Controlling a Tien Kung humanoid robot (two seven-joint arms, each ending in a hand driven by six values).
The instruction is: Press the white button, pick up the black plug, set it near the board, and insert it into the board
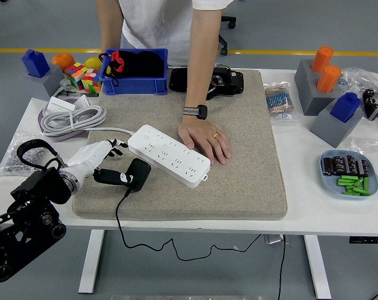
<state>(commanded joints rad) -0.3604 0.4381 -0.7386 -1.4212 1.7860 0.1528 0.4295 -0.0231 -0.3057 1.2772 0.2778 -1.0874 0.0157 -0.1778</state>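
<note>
Black plug [137, 174]: I see it flat on the felt mat [238, 187], near the front-left corner, its cable trailing off the table edge.
Left hand [103, 164]: white fingers loosely spread, gripping nothing; thumb tip at or touching the plug's left side, I cannot tell which.
Right hand: out of my view.
Power strip [169, 155]: white, lying diagonally just behind the plug.
Person's hand [205, 140]: flat on the mat, against the strip's far side.
Blue bin [136, 73]: at the mat's far-left edge.
</note>
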